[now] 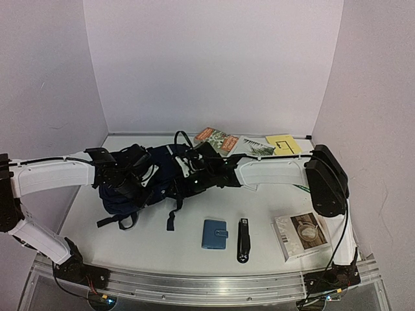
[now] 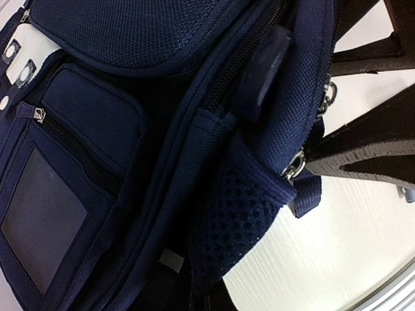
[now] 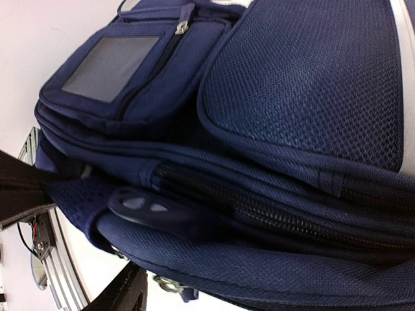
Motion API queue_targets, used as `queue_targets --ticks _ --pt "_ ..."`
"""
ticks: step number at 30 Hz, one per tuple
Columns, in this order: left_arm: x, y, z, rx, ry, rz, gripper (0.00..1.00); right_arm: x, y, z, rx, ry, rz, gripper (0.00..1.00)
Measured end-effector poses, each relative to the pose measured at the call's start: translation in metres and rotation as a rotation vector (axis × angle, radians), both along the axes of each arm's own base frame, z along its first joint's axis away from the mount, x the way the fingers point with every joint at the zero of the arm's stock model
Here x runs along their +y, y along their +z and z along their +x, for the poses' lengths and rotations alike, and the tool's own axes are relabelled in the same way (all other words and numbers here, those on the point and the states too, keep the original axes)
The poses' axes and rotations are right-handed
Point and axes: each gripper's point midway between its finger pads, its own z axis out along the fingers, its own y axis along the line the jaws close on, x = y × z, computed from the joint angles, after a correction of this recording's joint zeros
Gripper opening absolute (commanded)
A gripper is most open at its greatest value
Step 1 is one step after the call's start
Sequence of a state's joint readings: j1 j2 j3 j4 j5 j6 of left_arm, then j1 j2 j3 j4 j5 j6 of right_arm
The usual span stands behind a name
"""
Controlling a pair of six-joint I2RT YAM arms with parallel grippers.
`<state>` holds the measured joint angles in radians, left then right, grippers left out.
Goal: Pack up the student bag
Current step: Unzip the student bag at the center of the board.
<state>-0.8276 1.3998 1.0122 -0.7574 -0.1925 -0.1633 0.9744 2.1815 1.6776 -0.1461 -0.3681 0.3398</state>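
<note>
A large navy fabric backpack (image 1: pixel 163 165) lies on a white table (image 1: pixel 194 256).
The left pincer (image 1: pixel 136 181) is pressed together; the right pincer (image 1: pixel 193 171) is about half open.

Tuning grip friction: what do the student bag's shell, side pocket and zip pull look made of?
The student bag shell: navy woven synthetic, likely nylon or polyester; a coarse matte weave shows. The side pocket: open mesh fabric with visible holes and a bound edge. The zip pull: probably moulded rubber or plastic; smooth, dull sheen.
</note>
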Motion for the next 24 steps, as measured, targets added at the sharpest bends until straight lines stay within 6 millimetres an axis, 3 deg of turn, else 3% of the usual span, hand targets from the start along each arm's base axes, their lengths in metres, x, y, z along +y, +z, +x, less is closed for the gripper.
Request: queue_targets --ticks 4,9,15,17,24 --pt "-0.002 0.0 -0.001 0.011 0.013 -0.019 0.0 0.0 0.003 0.001 -0.02 -0.013 -0.024 0.48" --pt "-0.004 0.001 -0.001 0.016 0.017 -0.039 0.0 -0.003 0.001 0.004 -0.046 -0.028 -0.053 0.22" --pt "-0.003 0.01 0.0 0.003 0.036 -0.07 0.0 -0.002 0.001 0.004 -0.084 -0.003 -0.062 0.04" --pt "-0.001 0.011 0.001 0.004 0.046 -0.075 0.0 -0.002 0.0 0.002 -0.095 0.014 -0.061 0.0" --pt "0.001 0.01 0.002 0.02 0.061 -0.091 0.0 -0.011 0.005 -0.006 -0.114 0.049 -0.059 0.0"
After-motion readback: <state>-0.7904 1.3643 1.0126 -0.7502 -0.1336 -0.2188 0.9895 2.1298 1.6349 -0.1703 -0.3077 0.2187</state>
